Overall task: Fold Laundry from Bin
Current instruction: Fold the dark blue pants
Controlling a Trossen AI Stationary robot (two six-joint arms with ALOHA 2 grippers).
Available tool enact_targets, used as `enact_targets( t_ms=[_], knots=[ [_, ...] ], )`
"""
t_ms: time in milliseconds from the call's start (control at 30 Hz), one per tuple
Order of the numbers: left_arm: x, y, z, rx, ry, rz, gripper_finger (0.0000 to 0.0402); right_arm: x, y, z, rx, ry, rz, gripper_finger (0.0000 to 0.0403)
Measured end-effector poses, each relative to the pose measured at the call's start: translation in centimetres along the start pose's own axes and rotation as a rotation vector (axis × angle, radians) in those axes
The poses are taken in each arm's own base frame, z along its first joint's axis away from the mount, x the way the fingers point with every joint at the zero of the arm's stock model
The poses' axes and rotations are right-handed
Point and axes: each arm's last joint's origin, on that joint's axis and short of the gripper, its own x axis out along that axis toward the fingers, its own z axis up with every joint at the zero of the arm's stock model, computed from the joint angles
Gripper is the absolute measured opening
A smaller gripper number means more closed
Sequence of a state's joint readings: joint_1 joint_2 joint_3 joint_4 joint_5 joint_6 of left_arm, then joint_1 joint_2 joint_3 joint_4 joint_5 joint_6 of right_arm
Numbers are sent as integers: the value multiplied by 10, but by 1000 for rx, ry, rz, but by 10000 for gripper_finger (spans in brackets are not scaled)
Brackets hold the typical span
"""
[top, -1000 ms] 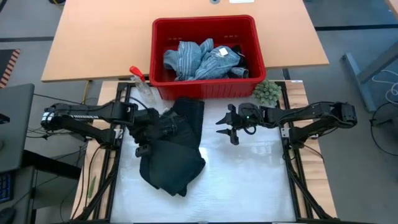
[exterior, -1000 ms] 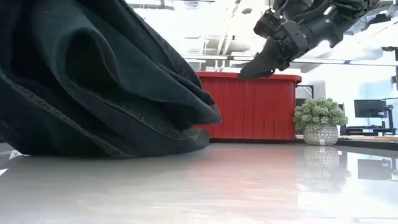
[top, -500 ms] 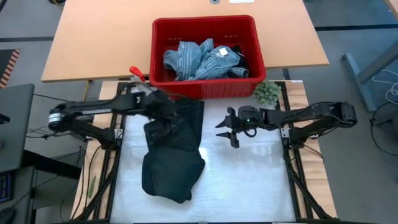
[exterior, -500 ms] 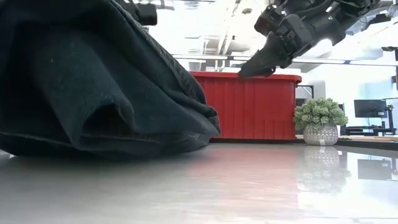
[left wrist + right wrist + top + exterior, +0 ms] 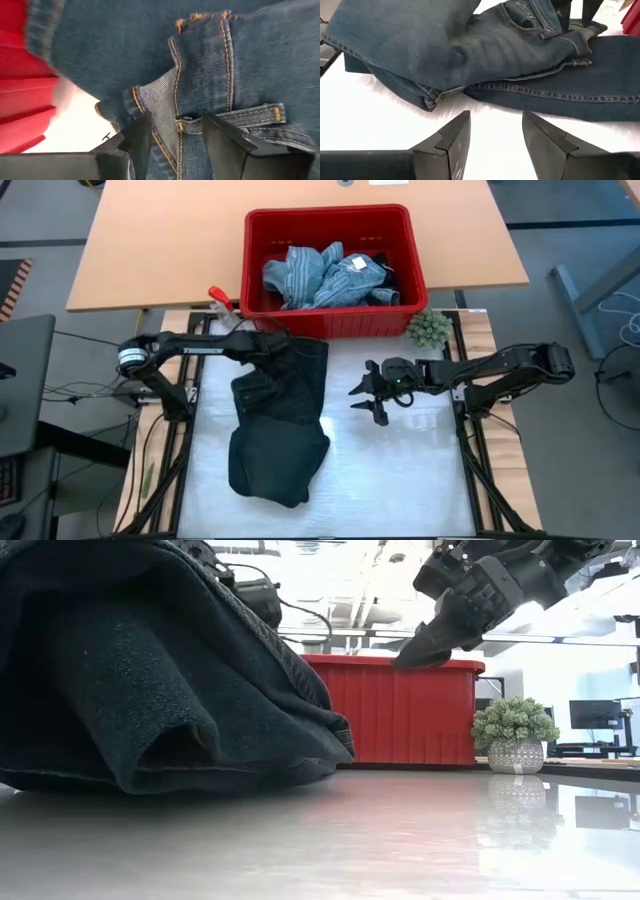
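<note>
On the table's left half, high view: dark jeans (image 5: 275,420) lie bunched just before the bin (image 5: 330,265); the left gripper (image 5: 272,352) has moved to their bin-side end, spreading not yet done. Left wrist view: fingers (image 5: 137,137) are apart over the waistband. Right wrist view: right gripper (image 5: 495,132) hovers beside, fingers apart, empty.

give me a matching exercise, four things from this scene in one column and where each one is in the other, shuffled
Things:
1. dark jeans
2. red bin
3. left gripper
4. right gripper

Places:
A. over the bare white mat, apart from any cloth
B. on the wooden table, with light blue laundry inside
C. at the jeans' waistband, next to the bin
D. crumpled on the white mat

Pairs: 1-D, 2-B, 3-C, 4-A
</note>
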State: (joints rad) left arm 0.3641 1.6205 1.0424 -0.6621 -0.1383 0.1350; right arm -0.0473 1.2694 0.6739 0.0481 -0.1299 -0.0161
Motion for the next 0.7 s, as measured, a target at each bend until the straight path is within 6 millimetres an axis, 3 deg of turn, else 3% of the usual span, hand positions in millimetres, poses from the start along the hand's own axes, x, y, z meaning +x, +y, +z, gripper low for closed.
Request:
enact_targets(
  t_ms=[267, 367, 500, 600, 700],
  knots=[
    [17, -7, 2, 31, 18, -181, 150, 0, 0, -2, 3, 25, 1, 205],
    [26, -11, 3, 20, 32, -234, 109, 0, 0, -3, 19, 35, 1, 205],
    [34, -17, 3, 19, 44, -341, 19, 0, 0, -6, 51, 57, 1, 205],
    [29, -23, 8, 32, 26, -400, 10, 0, 0, -7, 60, 73, 0, 205],
    [10, -23, 16, 44, -31, -415, 4, 0, 0, -7, 72, 73, 0, 205]
  ],
)
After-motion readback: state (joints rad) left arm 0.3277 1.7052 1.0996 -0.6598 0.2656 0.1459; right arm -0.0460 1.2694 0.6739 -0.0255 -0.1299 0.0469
